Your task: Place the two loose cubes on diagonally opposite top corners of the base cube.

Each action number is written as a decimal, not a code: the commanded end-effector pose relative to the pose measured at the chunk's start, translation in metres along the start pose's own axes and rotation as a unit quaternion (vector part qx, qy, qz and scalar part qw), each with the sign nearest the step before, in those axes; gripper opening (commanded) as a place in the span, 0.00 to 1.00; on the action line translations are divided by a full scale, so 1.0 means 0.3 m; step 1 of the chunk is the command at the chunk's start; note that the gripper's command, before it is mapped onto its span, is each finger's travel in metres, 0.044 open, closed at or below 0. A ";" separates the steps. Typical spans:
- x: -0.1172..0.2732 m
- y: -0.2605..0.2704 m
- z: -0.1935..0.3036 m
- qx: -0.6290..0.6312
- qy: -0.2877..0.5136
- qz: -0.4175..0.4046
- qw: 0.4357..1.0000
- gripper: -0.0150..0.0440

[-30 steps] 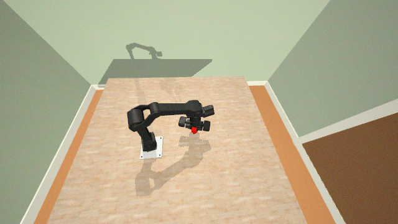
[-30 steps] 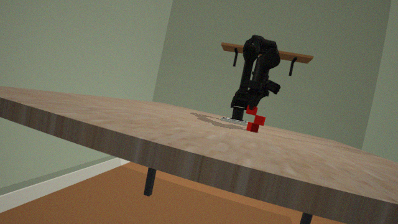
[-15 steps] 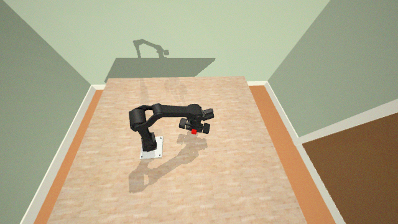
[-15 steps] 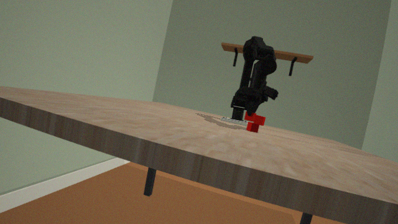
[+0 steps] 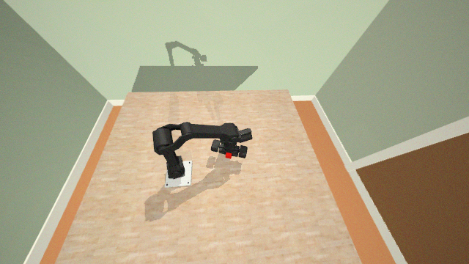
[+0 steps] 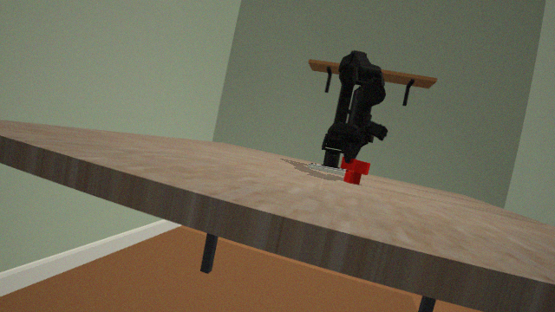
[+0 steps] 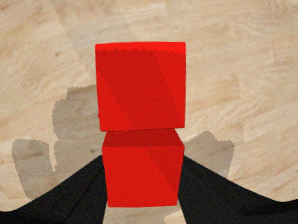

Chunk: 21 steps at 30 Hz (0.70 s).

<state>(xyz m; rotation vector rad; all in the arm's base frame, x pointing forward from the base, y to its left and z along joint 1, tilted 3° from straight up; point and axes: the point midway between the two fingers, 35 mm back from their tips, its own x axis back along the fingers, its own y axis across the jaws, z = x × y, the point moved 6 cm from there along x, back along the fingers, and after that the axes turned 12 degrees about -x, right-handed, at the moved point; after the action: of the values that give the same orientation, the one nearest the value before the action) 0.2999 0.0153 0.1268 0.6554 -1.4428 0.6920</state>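
Note:
My gripper (image 6: 349,159) (image 7: 141,163) is shut on a red loose cube, one black finger on each side of it. The held cube (image 6: 347,164) (image 7: 142,182) looks about level and is at the height of the other loose cube, over part of the base. The other loose cube (image 6: 362,167) (image 7: 141,90) sits on top of the base cube, toward the right in the exterior view. The red base cube (image 6: 352,178) stands on the table under both; it is hidden in the wrist view. The two upper cubes look very close; I cannot tell if a gap separates them. The top view shows only a small red patch below the gripper.
The wooden table (image 5: 220,227) (image 6: 260,191) carries the arm's white base plate (image 5: 187,172), left of the cubes in the top view. The black arm reaches over the cubes from that side. A wall shelf (image 6: 401,78) is far behind the arm.

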 end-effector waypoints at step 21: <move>0.037 0.000 0.000 0.000 0.000 0.000 1.000 0.60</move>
<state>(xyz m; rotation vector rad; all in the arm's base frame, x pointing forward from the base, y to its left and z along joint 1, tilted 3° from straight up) 0.2997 0.0154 0.1315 0.6574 -1.4357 0.6894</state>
